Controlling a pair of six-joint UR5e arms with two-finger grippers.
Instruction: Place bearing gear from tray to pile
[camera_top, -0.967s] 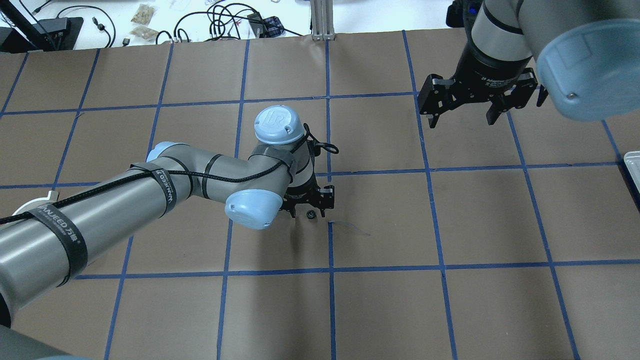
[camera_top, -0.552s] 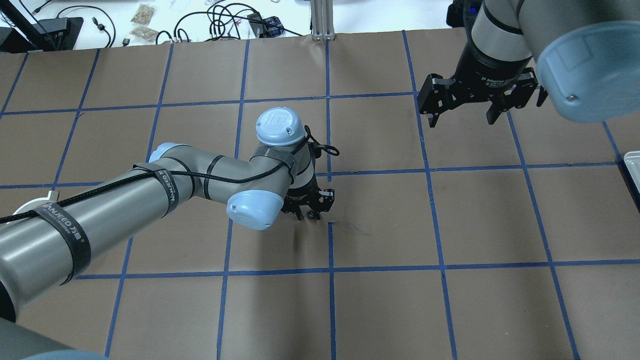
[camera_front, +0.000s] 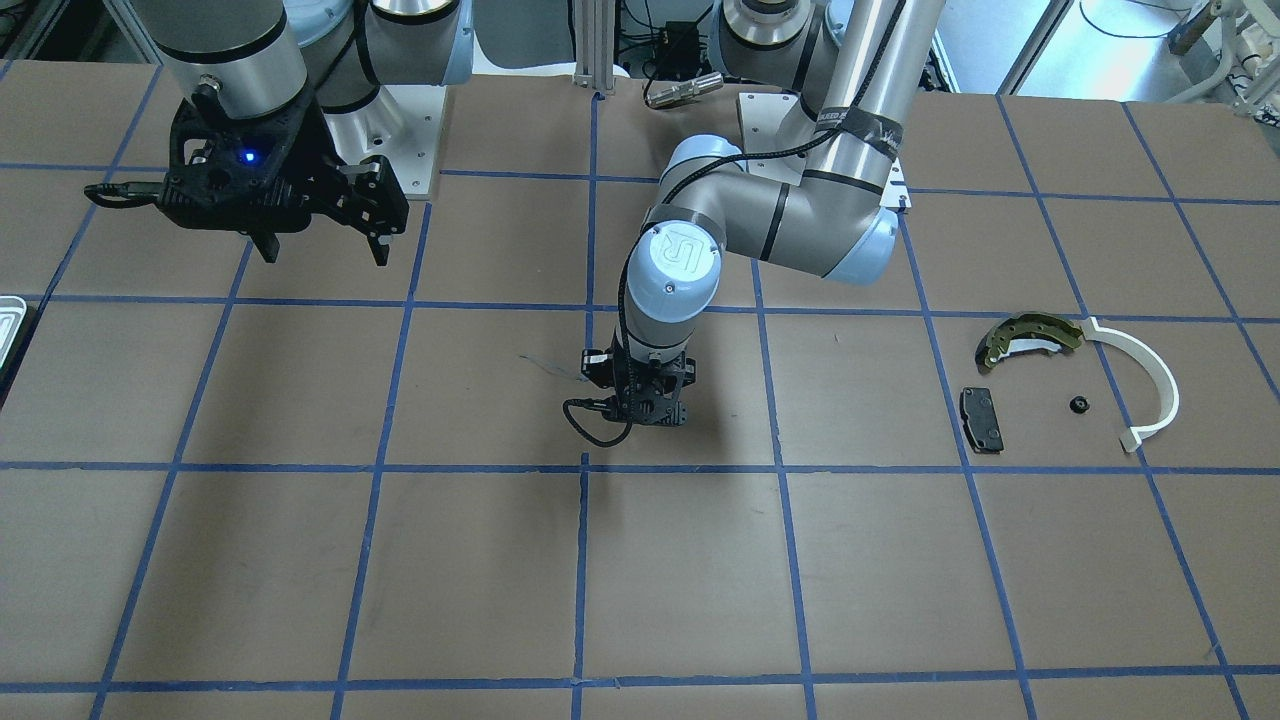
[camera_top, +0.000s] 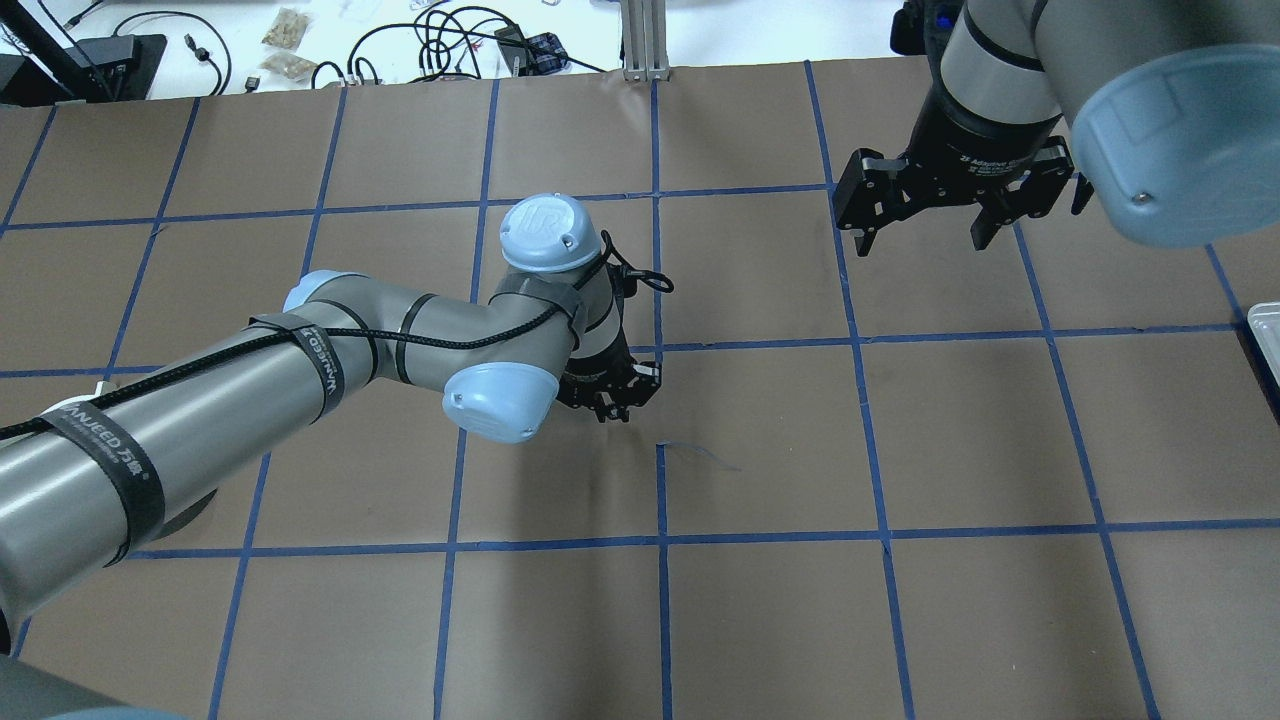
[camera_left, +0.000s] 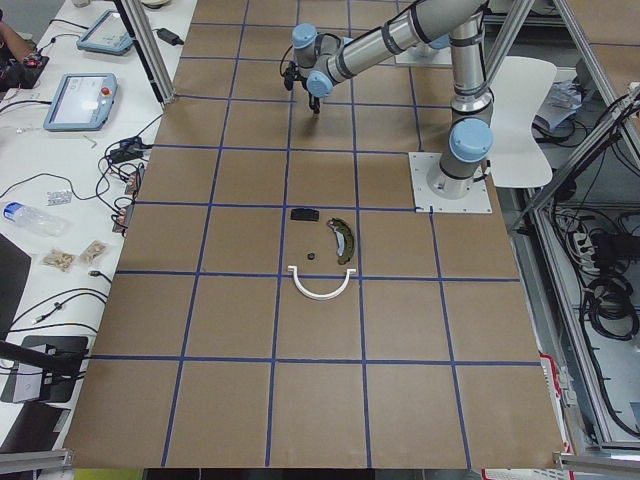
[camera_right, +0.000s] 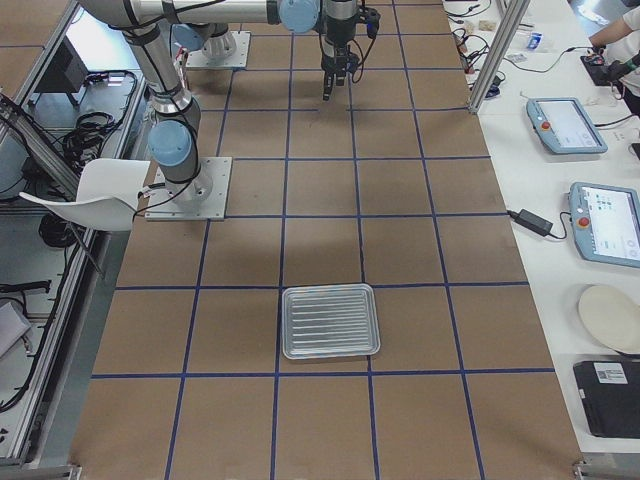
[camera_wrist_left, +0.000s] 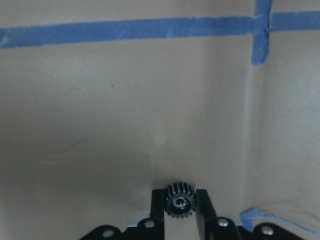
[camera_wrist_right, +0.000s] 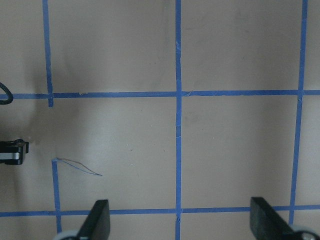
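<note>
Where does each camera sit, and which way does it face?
Overhead: behind the robot, looking forward and down; left gripper low, right gripper raised.
Front-facing: across the table, facing the robot; both grippers.
Exterior left: table end by the pile; left arm's base nearest.
Exterior right: table end by the tray; right arm's base nearest.
Left wrist: looks down; fingers grip the gear.
Right wrist: looks down; open fingertips show.
Overhead and front-facing share both grippers, mirrored.

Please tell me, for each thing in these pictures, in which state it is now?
left gripper: shut on the bearing gear.
bearing gear: clamped between the left gripper's fingers.
right gripper: open, empty, above the table.
tray: flat on the table, empty.
brake shoe, white arc strip, dark pad, small gear: lying loose on the table.
</note>
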